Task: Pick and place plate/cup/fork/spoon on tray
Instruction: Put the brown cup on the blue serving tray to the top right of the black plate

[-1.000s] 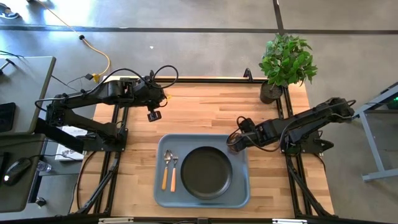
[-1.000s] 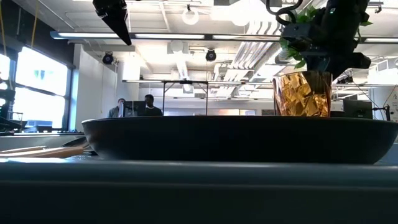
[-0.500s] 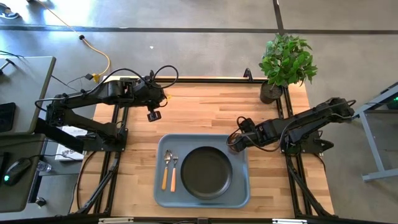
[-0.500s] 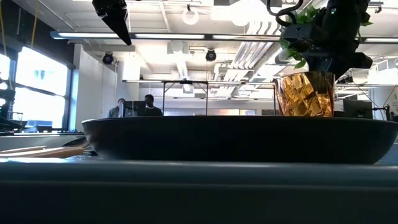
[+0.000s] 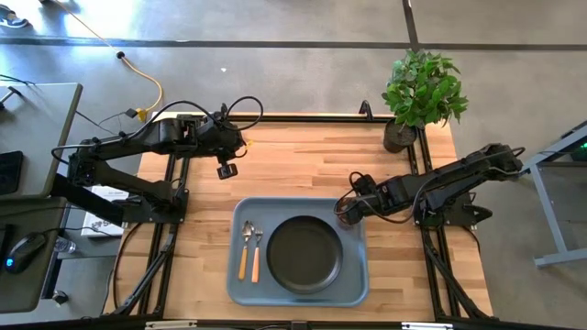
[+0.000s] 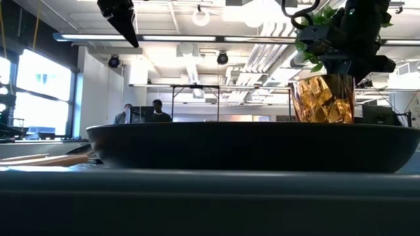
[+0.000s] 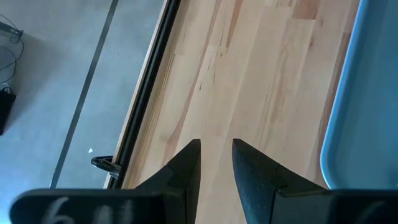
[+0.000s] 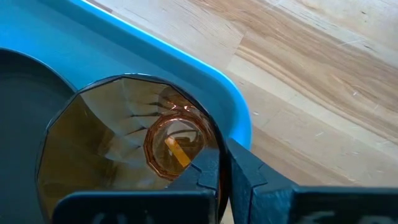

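Right wrist view: the small translucent amber tumbler (image 8: pixel 134 146), pinched by its rim in the right gripper (image 8: pixel 224 171), hangs over the corner of the light blue-grey rectangular tray (image 8: pixel 205 74), beside the round matte black plate (image 5: pixel 304 254). Released too near the tray's raised rim, it could tip (likely onto the wood). Parked left gripper (image 7: pixel 216 155) shows fingers slightly apart, empty. Tumbler's base clearance is hidden.

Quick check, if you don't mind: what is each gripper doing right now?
Left gripper: fingers slightly apart, holding nothing.
Right gripper: shut on the cup rim, above the tray.
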Available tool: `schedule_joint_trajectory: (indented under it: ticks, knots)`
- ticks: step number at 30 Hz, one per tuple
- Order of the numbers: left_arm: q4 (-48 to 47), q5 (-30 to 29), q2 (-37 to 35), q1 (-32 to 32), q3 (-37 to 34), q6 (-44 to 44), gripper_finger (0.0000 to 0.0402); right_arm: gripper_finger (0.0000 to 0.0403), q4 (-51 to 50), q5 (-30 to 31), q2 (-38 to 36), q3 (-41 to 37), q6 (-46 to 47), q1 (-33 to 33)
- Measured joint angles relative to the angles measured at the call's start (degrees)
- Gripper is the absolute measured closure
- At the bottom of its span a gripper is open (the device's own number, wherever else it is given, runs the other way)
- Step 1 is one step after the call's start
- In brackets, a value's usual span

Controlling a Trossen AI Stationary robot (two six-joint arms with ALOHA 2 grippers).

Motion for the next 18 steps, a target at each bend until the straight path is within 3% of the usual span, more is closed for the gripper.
schedule_joint_trajectory:
  ticks: [11, 18]
  knots:
    - [0.0, 0.0, 0.0, 0.0, 0.0, 0.04, 0.0319, 0.0328, 0.08, 0.0, 0.02, 0.02, 0.22, 0.0]
    - [0.0, 0.0, 0.0, 0.0, 0.0, 0.0, 0.0319, 0.0318, 1.43, 0.0, 0.02, 0.04, 0.22, 0.0]
